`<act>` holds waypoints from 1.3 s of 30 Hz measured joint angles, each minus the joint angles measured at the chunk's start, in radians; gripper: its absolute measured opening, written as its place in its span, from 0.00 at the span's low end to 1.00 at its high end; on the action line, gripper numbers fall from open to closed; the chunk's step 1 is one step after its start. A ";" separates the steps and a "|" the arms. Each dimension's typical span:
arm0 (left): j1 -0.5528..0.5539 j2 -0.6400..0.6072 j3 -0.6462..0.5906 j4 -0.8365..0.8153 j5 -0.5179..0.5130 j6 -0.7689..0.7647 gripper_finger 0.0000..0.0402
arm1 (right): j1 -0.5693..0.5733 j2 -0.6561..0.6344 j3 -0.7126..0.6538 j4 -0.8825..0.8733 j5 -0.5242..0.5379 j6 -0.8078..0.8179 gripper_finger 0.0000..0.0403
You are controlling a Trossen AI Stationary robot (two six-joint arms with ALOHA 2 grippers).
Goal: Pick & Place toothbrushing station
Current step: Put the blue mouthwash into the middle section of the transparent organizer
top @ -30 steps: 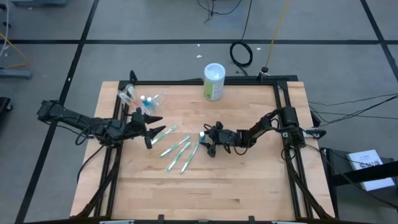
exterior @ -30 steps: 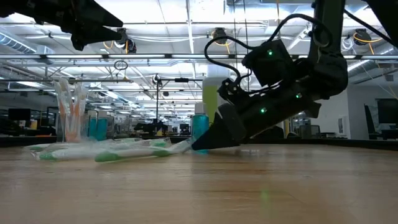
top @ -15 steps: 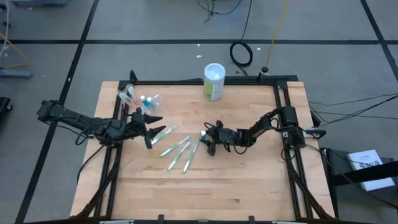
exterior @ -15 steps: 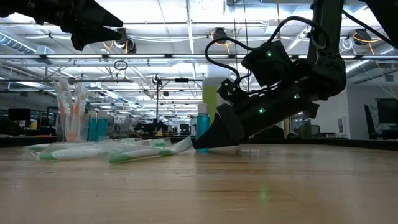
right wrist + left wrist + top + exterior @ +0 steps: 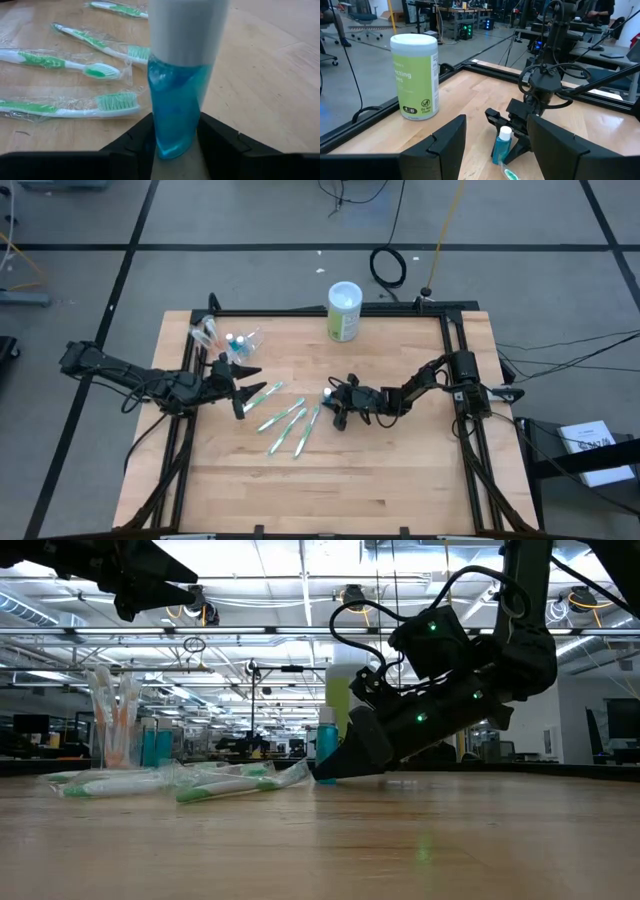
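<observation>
Tube [image 5: 177, 95] upright, cap up, pinched by right pincer [image 5: 335, 406]; left pincer [image 5: 246, 387] spread, nr toothbrushes [image 5: 288, 424].

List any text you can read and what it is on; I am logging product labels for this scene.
"...ecting" and "...pes", cut off at the edge, on the green-and-white canister.
Small round logos and fine print low on the canister: too small to read.
Teal tube in the right tool: no text visible.
</observation>
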 joint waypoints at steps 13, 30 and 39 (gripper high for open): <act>0.000 0.000 0.000 0.001 0.000 -0.015 0.54 | 0.000 0.000 -0.001 0.062 -0.108 0.001 0.29; 0.012 0.226 0.001 0.292 0.219 0.029 0.54 | 0.030 -0.167 0.000 -0.036 -0.339 -0.158 0.29; 0.088 0.472 0.223 0.173 0.472 0.025 0.54 | 0.061 -0.256 0.000 -0.154 -0.338 -0.194 0.29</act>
